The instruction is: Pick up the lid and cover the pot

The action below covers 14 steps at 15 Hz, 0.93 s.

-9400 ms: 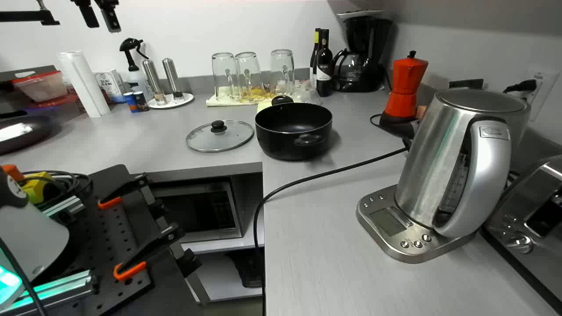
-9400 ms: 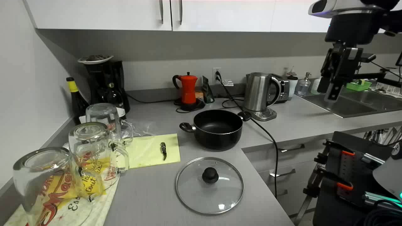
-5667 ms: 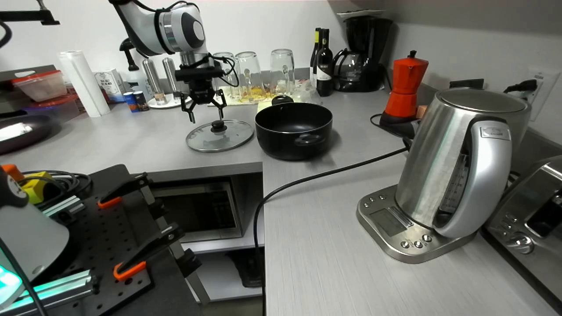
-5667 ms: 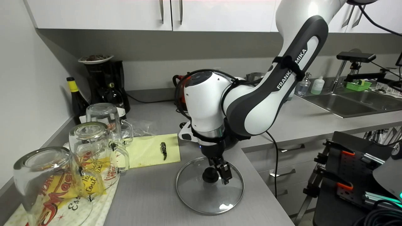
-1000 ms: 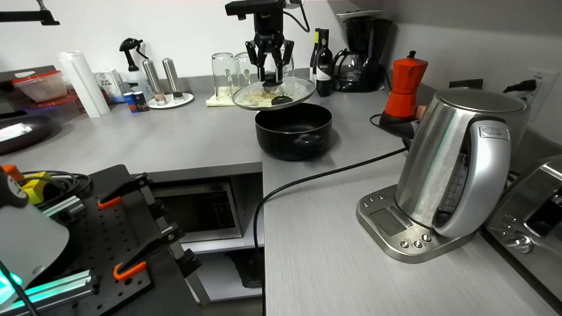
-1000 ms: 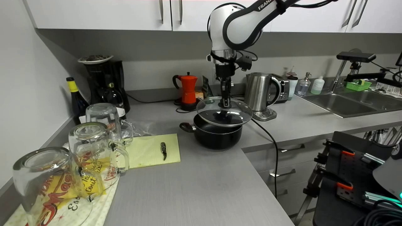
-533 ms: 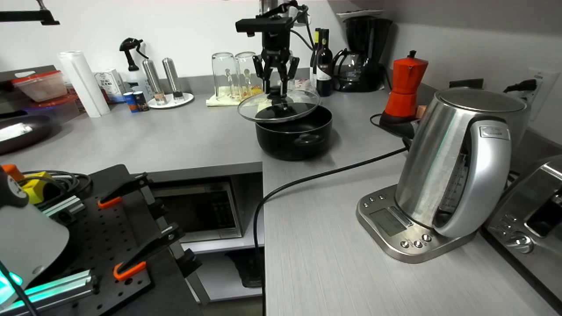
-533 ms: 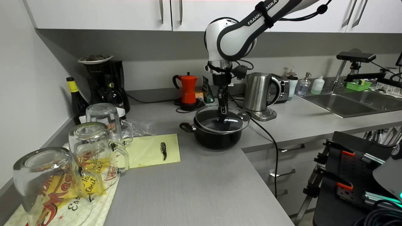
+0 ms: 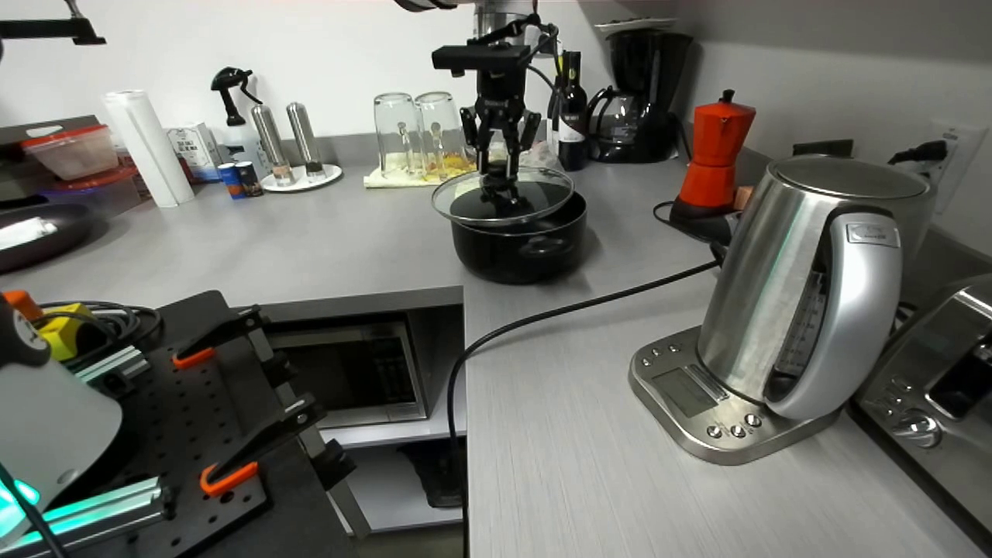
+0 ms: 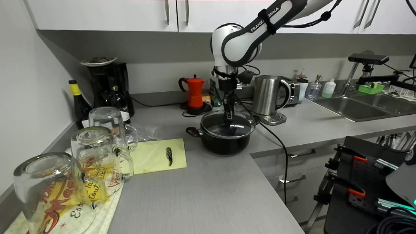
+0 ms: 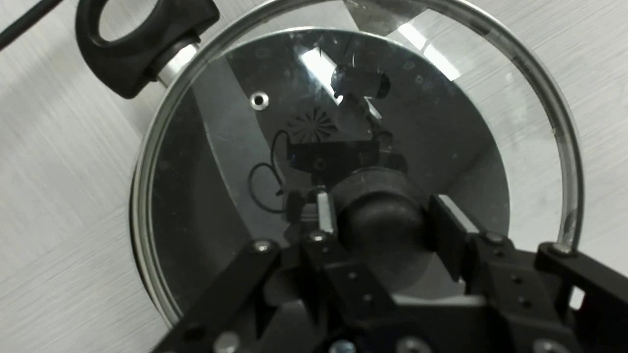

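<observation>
The clear-glass lid is in the air just over the black pot, its dark knob between my fingers. My gripper is shut on that knob. In this exterior view the lid sits off to one side, and part of the pot's opening shows past its rim. In an exterior view, the lid overlaps the mouth of the pot almost fully; whether they touch I cannot tell. The wrist view shows the knob between the finger pads, with the lid's rim reaching beyond the pot on one side.
A steel kettle and a red moka pot stand on the same counter. Glass mugs and a yellow cloth lie to the pot's other side. A black cable runs past the pot. A pot handle sticks out.
Over the last second my gripper and the lid have come down and shifted further over the pot. Earlier the lid lay on the counter beside the pot; the pot has stayed put.
</observation>
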{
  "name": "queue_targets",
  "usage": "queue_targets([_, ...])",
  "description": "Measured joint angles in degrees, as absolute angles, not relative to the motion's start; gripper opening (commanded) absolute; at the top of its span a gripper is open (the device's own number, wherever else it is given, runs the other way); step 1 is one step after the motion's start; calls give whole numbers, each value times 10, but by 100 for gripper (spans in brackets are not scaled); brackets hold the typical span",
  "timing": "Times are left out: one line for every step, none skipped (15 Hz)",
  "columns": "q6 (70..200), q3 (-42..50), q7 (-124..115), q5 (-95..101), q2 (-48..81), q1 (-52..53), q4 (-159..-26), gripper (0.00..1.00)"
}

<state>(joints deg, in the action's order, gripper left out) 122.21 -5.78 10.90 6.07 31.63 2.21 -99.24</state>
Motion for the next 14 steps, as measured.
queue_targets([1222, -57, 109, 59, 320, 20, -989, 25])
queue_targets([1222, -57, 109, 58, 324, 17, -985, 25])
queue_targets([1222, -57, 109, 57, 327, 15, -981, 25])
queue_targets([1222, -56, 109, 56, 331, 13, -978, 25])
queue_targets([1222, -56, 109, 55, 334, 10, -974, 25])
queue_targets([1222, -56, 109, 53, 337, 9, -971, 25])
queue_targets([1222, -56, 109, 51, 339, 7, -967, 25])
queue_targets([1222, -56, 109, 50, 342, 6, -964, 25])
queue_targets([1222, -56, 109, 48, 345, 5, -960, 25])
queue_targets([1222, -56, 109, 48, 348, 5, -956, 25])
queue_targets([1222, -56, 109, 48, 351, 5, -953, 25])
queue_targets([1222, -56, 109, 47, 354, 5, -950, 25])
queue_targets([1221, -56, 109, 47, 358, 6, -945, 25])
queue_targets([1220, -56, 109, 47, 361, 6, -941, 25])
